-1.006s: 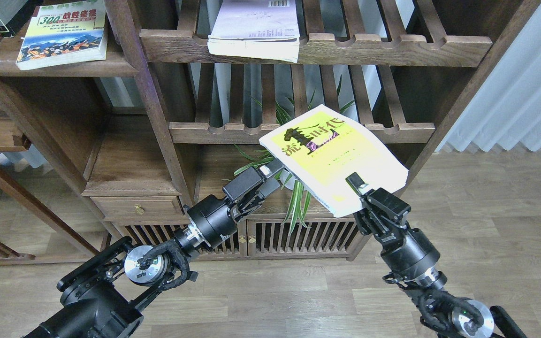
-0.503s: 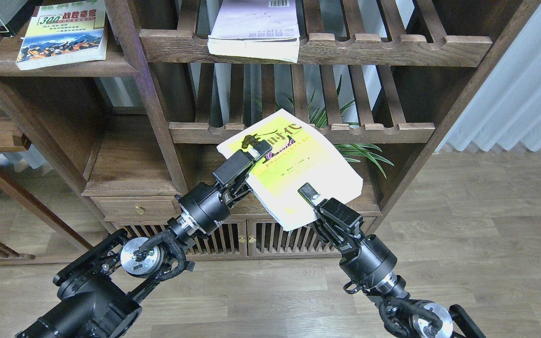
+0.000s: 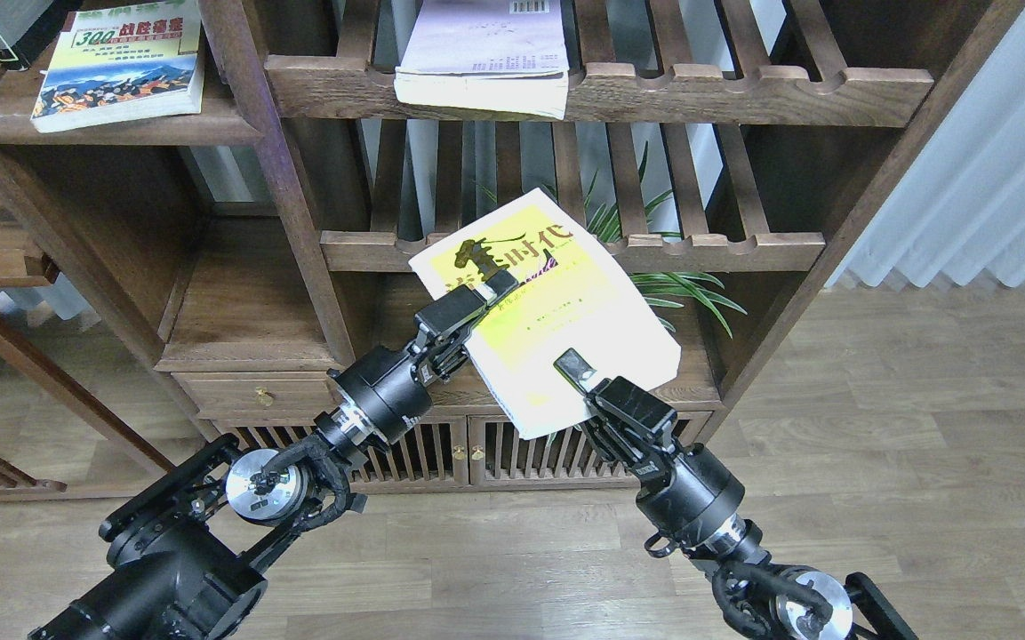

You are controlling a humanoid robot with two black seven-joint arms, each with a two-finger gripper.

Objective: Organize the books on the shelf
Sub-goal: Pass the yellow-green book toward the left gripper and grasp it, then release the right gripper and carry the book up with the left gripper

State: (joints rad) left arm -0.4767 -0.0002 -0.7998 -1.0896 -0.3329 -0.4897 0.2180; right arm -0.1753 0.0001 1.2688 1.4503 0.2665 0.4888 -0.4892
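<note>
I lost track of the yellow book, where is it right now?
In the head view the yellow-green book is mid-air at centre, held between the left hand and right hand, in front of the slatted shelf and the spider plant.

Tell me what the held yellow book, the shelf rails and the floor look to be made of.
Yellow book: paper, a thin softcover; the cover has a slight sheen, probably coated stock.
Shelf rails: dark brown wood, visible grain, satin finish.
Floor: grey-brown planks with printed-looking grain; laminate, vinyl or wood, can't tell which.
</note>
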